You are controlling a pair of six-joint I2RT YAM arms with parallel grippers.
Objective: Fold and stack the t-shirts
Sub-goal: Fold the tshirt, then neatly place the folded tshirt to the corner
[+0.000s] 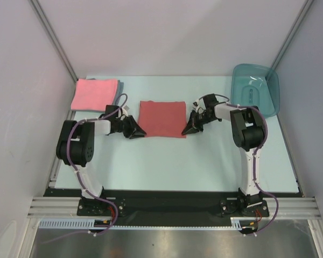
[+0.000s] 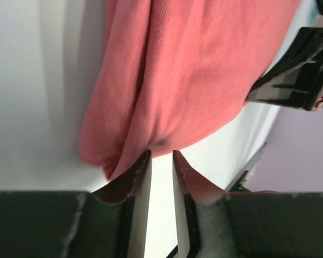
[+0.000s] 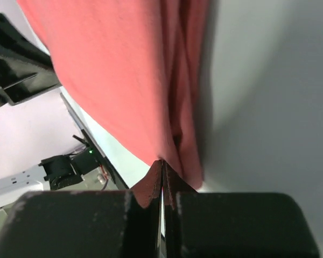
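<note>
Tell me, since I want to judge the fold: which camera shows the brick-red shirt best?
Top external: the whole brick-red shirt lies flat as a neat square. Both wrist views show only a bunched edge of it, close up.

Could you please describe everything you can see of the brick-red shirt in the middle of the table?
The red shirt is soft, cotton-like cloth folded into a flat square on the table. The right claw pinches its near right corner, bunching it; the left claw, slightly parted, sits at its near left corner.
</note>
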